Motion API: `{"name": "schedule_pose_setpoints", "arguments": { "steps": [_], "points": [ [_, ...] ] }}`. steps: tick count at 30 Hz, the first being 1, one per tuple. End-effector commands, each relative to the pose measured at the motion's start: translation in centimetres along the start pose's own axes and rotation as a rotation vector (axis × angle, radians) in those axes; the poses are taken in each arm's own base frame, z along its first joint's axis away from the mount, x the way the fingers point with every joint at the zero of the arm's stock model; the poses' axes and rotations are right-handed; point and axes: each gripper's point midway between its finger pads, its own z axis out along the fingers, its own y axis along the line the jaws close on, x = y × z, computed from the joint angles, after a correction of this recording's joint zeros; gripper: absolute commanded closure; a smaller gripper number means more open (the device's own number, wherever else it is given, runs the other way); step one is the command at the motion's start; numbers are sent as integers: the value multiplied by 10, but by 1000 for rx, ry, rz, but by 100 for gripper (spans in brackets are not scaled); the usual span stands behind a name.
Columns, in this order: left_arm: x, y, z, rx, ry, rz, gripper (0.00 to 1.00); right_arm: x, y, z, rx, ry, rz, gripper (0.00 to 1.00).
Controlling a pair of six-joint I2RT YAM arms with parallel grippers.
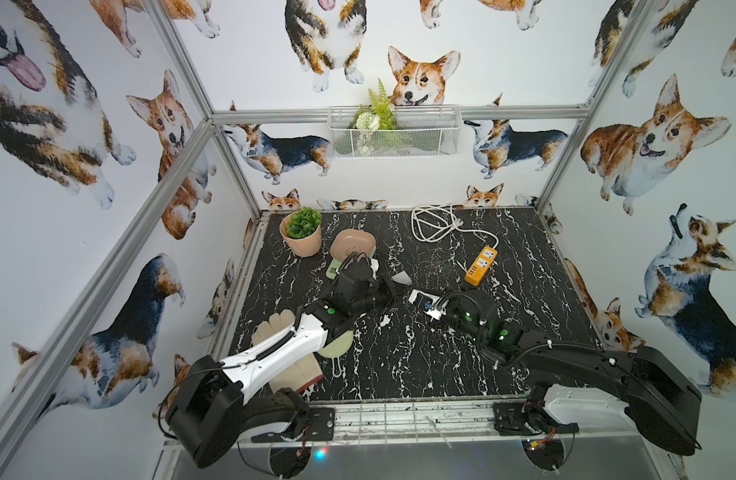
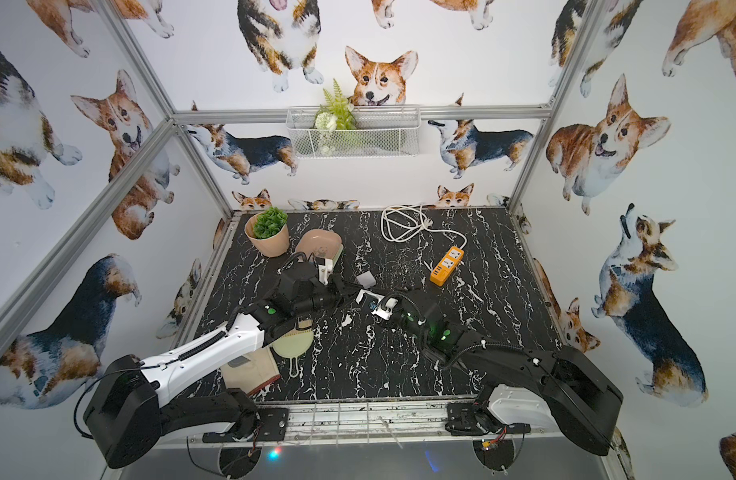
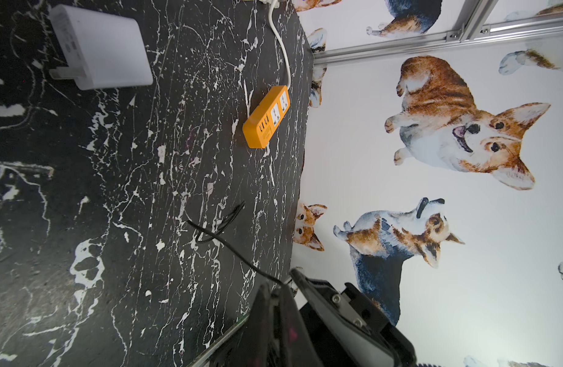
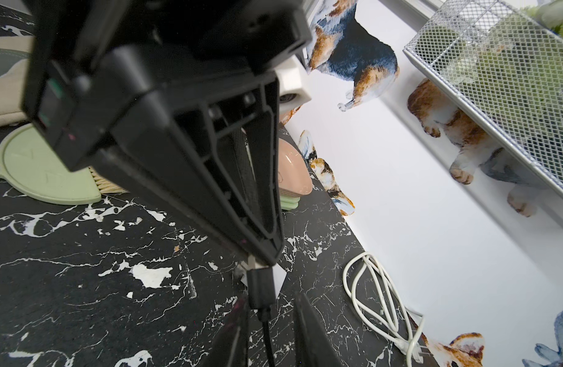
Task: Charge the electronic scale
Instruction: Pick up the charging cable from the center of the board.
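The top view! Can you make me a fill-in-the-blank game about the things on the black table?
1. The power strip lying on the table is colored ___.
2. The electronic scale has a ___ tray on top.
3. The left gripper pinches the plug of a ___ cable.

Missing words: orange, pink, black.

Potted plant (image 1: 302,232) and glove (image 1: 275,330) sit on the marble table (image 1: 399,365).
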Motion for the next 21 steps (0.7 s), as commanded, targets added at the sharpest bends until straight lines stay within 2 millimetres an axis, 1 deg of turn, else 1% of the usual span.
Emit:
{"name": "schedule_pose_setpoints", "arguments": {
  "steps": [1, 8, 14, 17, 21],
  "points": [
    [-1, -4, 0, 23, -8, -37, 87, -13, -8, 0, 26, -45, -16, 75],
    [-1, -8, -1, 50, -12, -61, 86, -9, -4, 1, 17, -33, -31, 78],
    [-2, -10, -2, 64, -14, -73, 86, -9, -2, 5, 10, -27, -51, 78],
    [-1, -10, -2, 64, -14, -76, 91, -8, -1, 6, 6, -24, -58, 78],
    [-2, -9, -2, 62, -19, -76, 92, -8, -1, 5, 4, -28, -58, 77]
  ]
}}
